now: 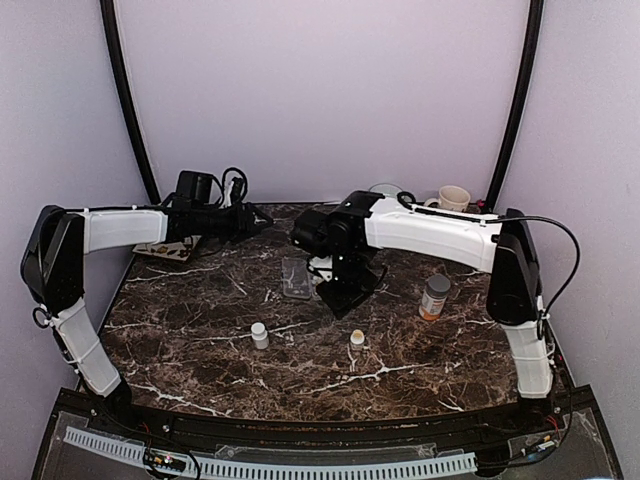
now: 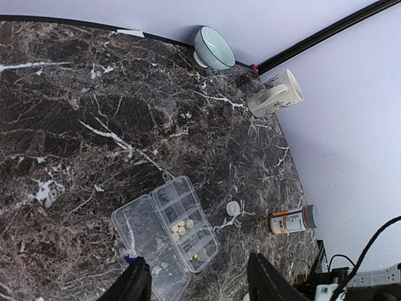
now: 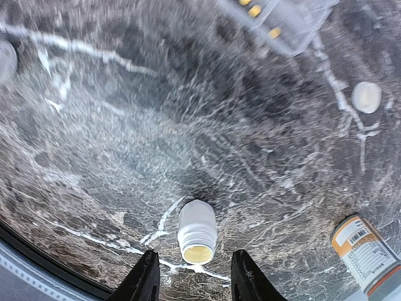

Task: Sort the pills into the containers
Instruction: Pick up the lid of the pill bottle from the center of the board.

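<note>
The clear pill box (image 2: 164,237) lies open on the marble table, lid flat to the left. Several cream-white pills (image 2: 182,227) sit in one middle compartment, and small yellow pills (image 2: 197,255) in another. In the top view the box (image 1: 295,278) is mid-table. My left gripper (image 2: 199,290) is open and empty, held high over the table; it is at the back left in the top view (image 1: 258,222). My right gripper (image 3: 194,279) is open above an uncapped white bottle (image 3: 197,231) that stands on the table, clear of both fingers. The right gripper also shows in the top view (image 1: 345,295).
An orange bottle with a grey cap (image 1: 434,297) stands right of the box. A loose white cap (image 2: 233,208) lies beside the box. A second white bottle (image 1: 260,335) stands front left. A bowl (image 2: 213,47) and a mug (image 2: 276,94) sit at the back right.
</note>
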Controlling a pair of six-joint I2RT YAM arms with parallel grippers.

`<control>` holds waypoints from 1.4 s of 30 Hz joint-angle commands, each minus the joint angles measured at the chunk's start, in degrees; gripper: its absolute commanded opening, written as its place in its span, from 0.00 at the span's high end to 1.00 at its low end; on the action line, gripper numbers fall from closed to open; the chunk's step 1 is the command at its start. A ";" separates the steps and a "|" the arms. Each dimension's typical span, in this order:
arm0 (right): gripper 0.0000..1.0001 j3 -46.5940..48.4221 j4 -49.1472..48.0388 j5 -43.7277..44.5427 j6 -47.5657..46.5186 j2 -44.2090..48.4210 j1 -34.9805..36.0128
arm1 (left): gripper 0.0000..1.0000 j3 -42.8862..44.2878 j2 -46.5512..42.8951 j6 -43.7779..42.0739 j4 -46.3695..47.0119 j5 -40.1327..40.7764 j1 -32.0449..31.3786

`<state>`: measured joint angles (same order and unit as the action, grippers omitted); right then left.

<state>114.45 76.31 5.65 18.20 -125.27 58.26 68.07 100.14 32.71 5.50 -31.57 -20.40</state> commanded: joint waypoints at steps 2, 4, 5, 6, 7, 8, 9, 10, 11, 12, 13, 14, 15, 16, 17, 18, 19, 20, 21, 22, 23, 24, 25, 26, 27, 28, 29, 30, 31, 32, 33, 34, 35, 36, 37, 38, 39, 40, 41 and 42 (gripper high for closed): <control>0.59 -2.95 -6.82 4.03 4.24 6.74 -4.20 | 0.45 3.21 -1.69 -3.21 -3.78 1.35 -0.21; 0.59 -5.05 -9.72 4.67 4.57 7.51 -5.84 | 0.45 3.54 -1.85 -3.75 -4.72 1.93 -0.25; 0.59 -5.87 -10.85 5.49 4.64 7.58 -6.55 | 0.45 3.69 -1.94 -3.94 -5.05 2.07 -0.33; 0.58 -6.50 -11.88 6.25 4.74 7.48 -7.25 | 0.45 3.79 -2.04 -4.11 -5.52 2.21 -0.34; 0.58 -7.28 -13.13 6.87 4.73 7.42 -7.73 | 0.45 3.96 -2.15 -4.28 -5.83 2.34 -0.33; 0.57 -8.30 -14.77 7.09 4.62 7.37 -8.36 | 0.45 4.14 -2.27 -4.38 -6.11 2.45 -0.40; 0.57 -9.24 -16.19 7.28 4.57 7.31 -8.88 | 0.45 4.35 -2.31 -4.51 -6.42 2.50 -0.41; 0.56 -10.12 -17.67 7.77 4.63 7.06 -9.39 | 0.45 4.72 -2.31 -4.76 -6.88 2.48 -0.55; 0.55 -11.09 -19.02 8.38 4.61 6.75 -9.77 | 0.45 5.11 -2.23 -5.19 -7.38 2.55 -0.60; 0.53 -12.01 -20.28 8.98 4.57 6.46 -10.15 | 0.45 5.60 -2.23 -5.58 -7.93 2.68 -0.74; 0.53 -13.12 -21.59 9.65 4.74 6.18 -10.51 | 0.45 5.88 -2.18 -5.98 -8.30 2.88 -0.84; 0.53 -14.15 -22.89 10.00 4.90 5.96 -10.82 | 0.45 6.13 -2.18 -6.25 -8.65 2.98 -0.94; 0.52 -15.04 -24.27 10.21 5.17 5.71 -11.21 | 0.45 6.33 -2.22 -6.45 -8.92 3.10 -1.03; 0.51 -16.07 -25.50 10.40 5.42 5.38 -11.54 | 0.45 6.44 -2.16 -6.63 -9.08 3.14 -1.08; 0.50 -16.40 -26.46 10.51 5.57 5.17 -11.81 | 0.45 6.58 -2.12 -6.73 -9.28 3.17 -1.10; 0.49 -16.68 -27.49 10.45 5.64 4.54 -12.07 | 0.45 6.66 -2.12 -6.77 -9.50 3.18 -1.08; 0.49 -16.59 -27.98 10.37 5.62 3.94 -12.33 | 0.45 6.67 -2.05 -6.84 -9.58 3.18 -1.15; 0.49 -16.32 -28.16 10.27 5.57 3.20 -12.48 | 0.45 6.78 -2.01 -6.86 -9.61 3.18 -1.20; 0.49 -15.80 -28.11 10.41 5.67 2.37 -12.65 | 0.45 6.86 -1.98 -6.87 -9.70 3.14 -1.19; 0.49 -15.37 -27.92 10.74 5.78 1.65 -12.86 | 0.45 6.99 -1.89 -6.91 -9.83 3.10 -1.28; 0.49 -15.12 -27.81 10.99 5.95 0.95 -13.12 | 0.45 7.11 -1.87 -6.95 -9.93 3.10 -1.35; 0.49 -15.03 -27.96 11.05 6.17 0.51 -13.37 | 0.45 7.26 -1.83 -7.02 -9.97 3.10 -1.39; 0.49 -15.11 -28.36 11.05 6.26 0.21 -13.64 | 0.45 7.39 -1.75 -7.09 -9.98 3.03 -1.48; 0.49 -15.26 -28.77 10.97 6.47 0.06 -13.95 | 0.45 7.54 -1.65 -7.19 -10.06 3.01 -1.56; 0.49 -15.33 -29.13 10.89 6.62 -0.12 -14.26 | 0.45 7.66 -1.55 -7.36 -10.22 3.09 -1.57; 0.49 -15.47 -29.46 10.89 6.74 -0.14 -14.51 | 0.45 7.62 -1.58 -7.51 -10.24 3.17 -1.65; 0.48 -15.46 -29.65 10.83 6.72 -0.21 -14.77 | 0.45 7.61 -1.51 -7.67 -10.25 3.23 -1.66; 0.48 -15.49 -29.91 10.79 6.80 -0.23 -14.91 | 0.45 7.67 -1.48 -7.85 -10.38 3.27 -1.66; 0.48 -15.41 -30.06 10.67 6.71 -0.28 -15.07 | 0.45 7.79 -1.42 -8.02 -10.48 3.34 -1.71; 0.48 -15.26 -30.08 10.55 6.64 -0.38 -15.23 | 0.45 7.80 -1.37 -8.16 -10.66 3.42 -1.74; 0.48 -15.15 -30.08 10.34 6.49 -0.59 -15.32 | 0.45 7.92 -1.29 -8.30 -10.75 3.57 -1.74; 0.48 -15.14 -30.27 10.14 6.35 -0.79 -15.43 | 0.45 7.95 -1.20 -8.40 -10.84 3.60 -1.77; 0.48 -15.14 -30.46 9.76 6.28 -0.96 -15.57 | 0.45 8.01 -1.13 -8.40 -10.87 3.62 -1.81; 0.48 -15.18 -30.66 9.43 6.22 -1.16 -15.75 | 0.45 7.98 -1.07 -8.44 -10.91 3.68 -1.83; 0.48 -15.29 -30.89 9.04 6.17 -1.32 -15.86 | 0.45 8.07 -1.02 -8.49 -11.00 3.71 -1.83; 0.49 -15.29 -31.10 8.64 6.12 -1.49 -16.01 | 0.45 8.16 -0.93 -8.51 -11.08 3.71 -1.83; 0.49 -15.36 -31.28 8.40 6.08 -1.66 -16.14 | 0.45 8.25 -0.91 -8.61 -11.08 3.71 -1.80; 0.49 -15.47 -31.48 8.15 6.06 -1.81 -16.22 | 0.45 8.37 -0.87 -8.63 -11.17 3.74 -1.83; 0.49 -15.61 -31.87 7.76 5.99 -1.90 -16.41 | 0.45 8.43 -0.83 -8.69 -11.27 3.80 -1.83; 0.49 -15.78 -32.31 7.31 5.92 -1.90 -16.56 | 0.45 8.61 -0.78 -8.71 -11.32 3.84 -1.83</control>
<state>98.45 46.19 14.52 24.10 -126.06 42.54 74.91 100.14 25.17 -4.19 -28.01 -22.02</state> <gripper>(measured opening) 0.510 0.548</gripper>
